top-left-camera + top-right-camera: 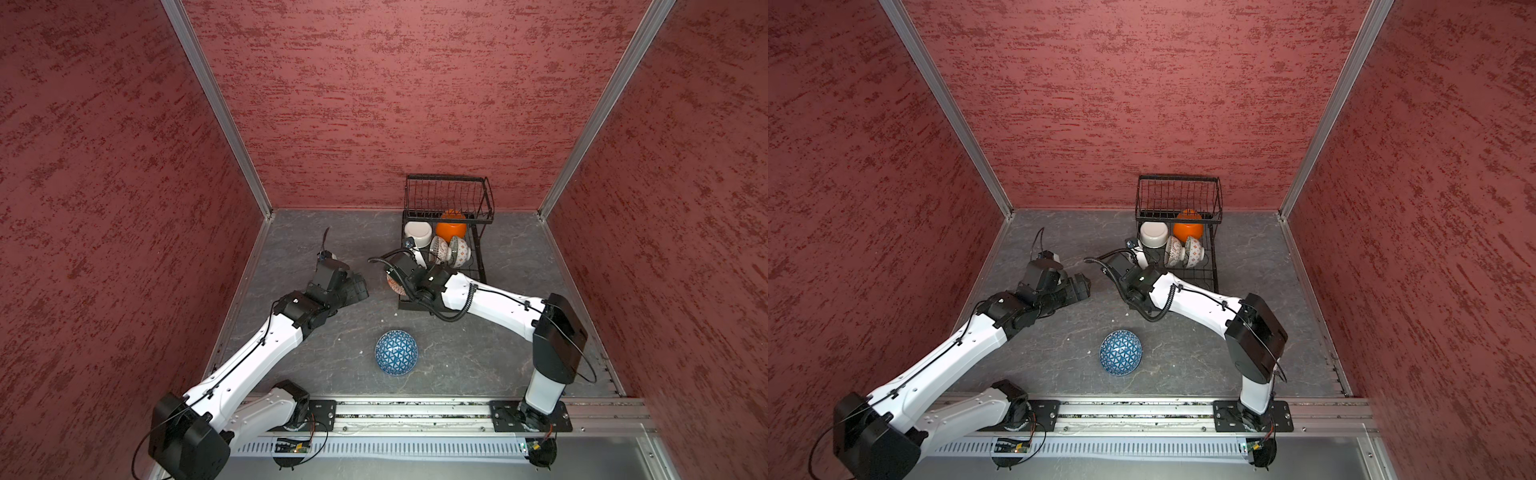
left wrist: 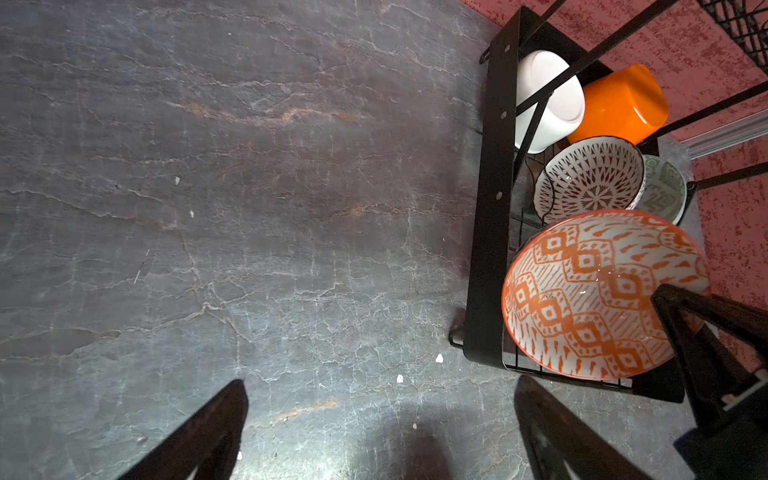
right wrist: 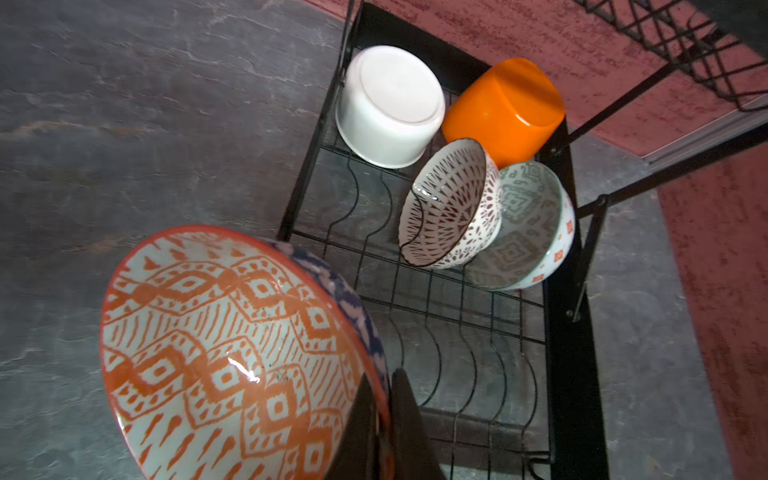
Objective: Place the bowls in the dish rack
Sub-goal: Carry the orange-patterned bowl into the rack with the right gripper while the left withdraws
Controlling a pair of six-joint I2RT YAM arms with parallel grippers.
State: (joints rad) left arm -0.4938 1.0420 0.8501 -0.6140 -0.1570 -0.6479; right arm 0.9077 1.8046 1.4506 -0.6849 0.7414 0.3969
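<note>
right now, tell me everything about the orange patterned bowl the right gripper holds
The round, glossy orange-and-white patterned ceramic bowl is white inside with orange diamonds and dashes, orange-rimmed, blue-and-white outside. It is tilted on edge, its rim pinched by the shut right gripper, over the near end of the black wire dish rack. Whether it touches the wires is unclear.

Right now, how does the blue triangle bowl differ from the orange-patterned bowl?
The blue triangle bowl seems mouth-up on the table; the orange-patterned bowl is tilted on edge at the dish rack. Nothing touches the blue triangle bowl; the right gripper pinches the orange-patterned bowl's rim. Both are round, patterned.
</note>
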